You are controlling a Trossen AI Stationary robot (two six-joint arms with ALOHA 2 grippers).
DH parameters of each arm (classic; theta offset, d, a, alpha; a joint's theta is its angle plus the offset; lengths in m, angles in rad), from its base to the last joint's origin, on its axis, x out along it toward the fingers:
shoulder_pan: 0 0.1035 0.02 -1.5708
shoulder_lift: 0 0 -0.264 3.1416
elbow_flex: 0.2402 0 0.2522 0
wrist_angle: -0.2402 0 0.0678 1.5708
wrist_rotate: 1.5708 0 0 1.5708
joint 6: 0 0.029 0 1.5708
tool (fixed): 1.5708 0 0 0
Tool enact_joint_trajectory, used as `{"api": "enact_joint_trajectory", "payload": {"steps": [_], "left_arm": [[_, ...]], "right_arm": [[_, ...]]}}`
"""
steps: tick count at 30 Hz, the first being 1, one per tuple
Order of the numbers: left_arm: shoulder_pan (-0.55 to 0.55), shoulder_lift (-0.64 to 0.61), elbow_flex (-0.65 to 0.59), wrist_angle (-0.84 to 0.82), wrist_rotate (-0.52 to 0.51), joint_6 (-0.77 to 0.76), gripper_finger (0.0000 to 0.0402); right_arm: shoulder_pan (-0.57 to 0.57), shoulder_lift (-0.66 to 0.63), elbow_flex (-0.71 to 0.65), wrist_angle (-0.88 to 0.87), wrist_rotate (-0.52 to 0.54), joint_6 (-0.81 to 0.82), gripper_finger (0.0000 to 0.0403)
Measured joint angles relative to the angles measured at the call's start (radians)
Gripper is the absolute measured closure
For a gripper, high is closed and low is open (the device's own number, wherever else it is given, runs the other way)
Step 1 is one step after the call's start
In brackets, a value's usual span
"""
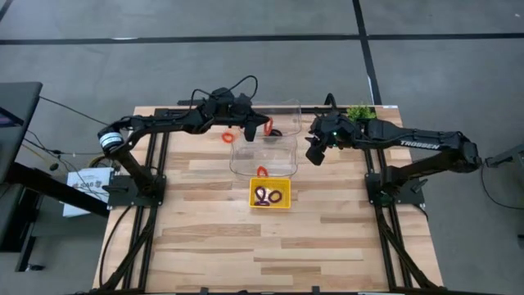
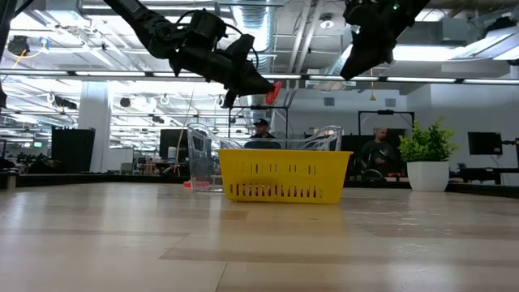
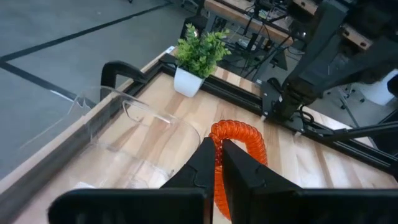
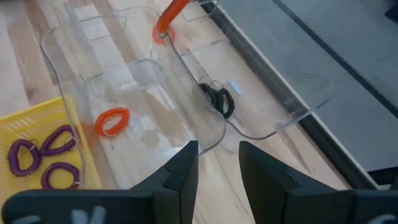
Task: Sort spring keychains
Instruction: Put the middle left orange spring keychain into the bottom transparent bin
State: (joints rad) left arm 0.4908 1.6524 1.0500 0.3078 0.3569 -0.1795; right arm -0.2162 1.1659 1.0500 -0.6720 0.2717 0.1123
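Two dark, slim, jointed arms on black frame bases

The left arm [image 1: 164, 123] carries looping black cables and a blue-and-white band near its base; the right arm [image 1: 409, 141] bears white TROSSEN lettering and a small green light at the wrist. Each gripper has two flat, matte black fingers [image 4: 180, 171]

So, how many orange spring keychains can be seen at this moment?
3 orange keychains: one in the left gripper above the clear trays, one inside the clear tray beside the yellow tray, one on the table by the left arm. Others may be hidden.
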Motion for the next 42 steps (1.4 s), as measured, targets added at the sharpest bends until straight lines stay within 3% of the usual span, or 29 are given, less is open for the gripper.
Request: {"api": "enact_joint_trajectory", "payload": {"steps": [10,19,25,32,42], "left_arm": [[0.000,0.000,0.000,-0.084,0.016,0.003,0.0387],[0.000,0.000,0.000,-0.137,0.062,0.115,0.0387],[0.000,-0.001,0.000,-0.190,0.120,0.221,0.0387],[0.006,-0.001,0.000,-0.299,0.198,0.197,0.0387],[-0.002,-0.001,0.000,-0.341,0.200,0.199,0.0371]], "right_arm": [[-0.018,-0.003,0.000,-0.001,-0.006,-0.043,0.0296],[-0.017,-0.003,0.000,-0.001,-0.007,-0.059,0.0296],[-0.015,-0.002,-0.020,0.018,-0.007,-0.018,0.0296],[-0.013,-0.001,-0.117,0.142,-0.008,0.082,0.0296],[0.088,-0.001,-0.143,0.157,0.036,0.188,0.0296]]}}
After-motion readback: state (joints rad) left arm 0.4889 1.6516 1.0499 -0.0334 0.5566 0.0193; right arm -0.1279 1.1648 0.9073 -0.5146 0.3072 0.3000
